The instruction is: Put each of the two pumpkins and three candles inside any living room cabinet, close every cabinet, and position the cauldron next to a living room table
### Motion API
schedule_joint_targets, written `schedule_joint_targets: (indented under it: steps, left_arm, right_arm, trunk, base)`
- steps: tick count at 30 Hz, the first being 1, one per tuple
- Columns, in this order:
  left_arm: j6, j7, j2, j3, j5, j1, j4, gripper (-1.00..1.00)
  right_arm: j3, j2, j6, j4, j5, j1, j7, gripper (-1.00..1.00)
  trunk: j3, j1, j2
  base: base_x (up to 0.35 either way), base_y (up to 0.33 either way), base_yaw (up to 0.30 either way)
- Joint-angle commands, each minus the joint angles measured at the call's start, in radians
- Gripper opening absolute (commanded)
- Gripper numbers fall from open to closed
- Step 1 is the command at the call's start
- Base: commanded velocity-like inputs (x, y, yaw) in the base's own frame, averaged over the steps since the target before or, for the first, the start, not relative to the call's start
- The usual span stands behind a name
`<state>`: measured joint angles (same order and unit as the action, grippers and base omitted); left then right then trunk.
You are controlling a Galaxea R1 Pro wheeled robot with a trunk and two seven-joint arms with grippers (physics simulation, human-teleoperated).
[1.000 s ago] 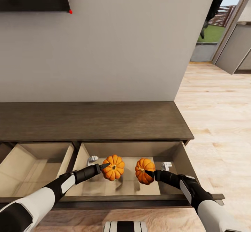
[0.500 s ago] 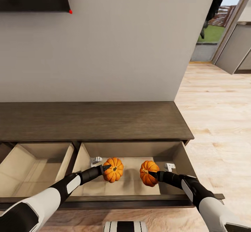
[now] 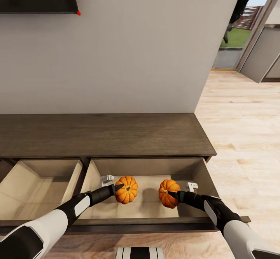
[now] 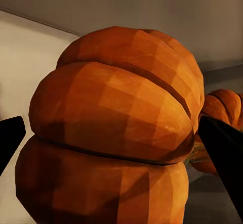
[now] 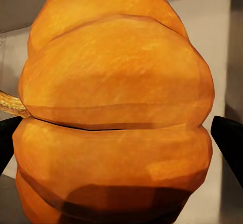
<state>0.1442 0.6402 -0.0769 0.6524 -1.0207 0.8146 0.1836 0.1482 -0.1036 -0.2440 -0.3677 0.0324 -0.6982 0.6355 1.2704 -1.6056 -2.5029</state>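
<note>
Dark-brown wood runs along the grey wall: the cabinet (image 3: 105, 134), its two right-hand drawers pulled out toward me, pale beige inside. The left drawer (image 3: 35, 189) shows nothing in it; the right drawer (image 3: 147, 202) is where the work is.

Both arms reach down into that right drawer, each carrying a pumpkin. Over the last second both have sunk lower: the left pumpkin (image 3: 126, 189) dropped a little and now sits close over the drawer floor, while the right pumpkin (image 3: 169, 193) has gone down and drifted right, so the two are further apart.

The left gripper (image 3: 118, 188) pinches its pumpkin, dark fingertips (image 4: 10, 140) at either flank in the wrist view. The right gripper (image 3: 173, 194) does the same, fingers (image 5: 230, 143) pressed against the orange sides.

I'd judge both are about ready to be released, though I cannot tell whether either touches the floor yet. Candles, closing the drawers and the cauldron remain.
</note>
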Motion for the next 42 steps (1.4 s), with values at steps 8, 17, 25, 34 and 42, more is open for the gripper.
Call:
schedule_joint_targets:
  steps: [8, 17, 25, 34, 42]
  left_arm:
    - [0.000, 0.002, 0.001, 0.000, -0.001, 0.000, 0.010, -1.00]
    - [-0.012, 0.009, -0.001, -0.001, -0.002, 0.000, 0.017, -1.00]
    - [-0.012, 0.010, -0.001, -0.002, -0.007, 0.000, 0.017, -1.00]
    - [-0.012, 0.009, 0.003, -0.002, -0.007, -0.001, 0.016, -1.00]
    - [-0.012, 0.009, 0.021, -0.002, -0.007, -0.003, 0.007, -1.00]
  right_arm:
    - [0.002, 0.000, 0.000, -0.007, -0.003, 0.036, -0.002, -1.00]
    - [0.002, 0.001, 0.000, -0.007, -0.002, 0.036, -0.002, -1.00]
    - [0.000, 0.002, 0.000, -0.007, -0.002, 0.036, -0.002, -1.00]
    - [0.001, 0.002, -0.001, -0.007, -0.003, 0.035, -0.003, -1.00]
    - [0.001, 0.002, -0.001, -0.008, -0.004, 0.036, -0.018, -1.00]
  trunk:
    - [0.000, 0.000, 0.000]
    - [0.000, 0.000, 0.000]
    - [0.000, 0.000, 0.000]
    - [0.006, 0.000, 0.000]
    - [0.015, 0.000, 0.000]
  base:
    - [0.000, 0.000, 0.000]
    - [0.070, 0.000, 0.000]
    - [0.043, 0.000, 0.000]
    - [0.000, 0.000, 0.000]
    - [0.000, 0.000, 0.000]
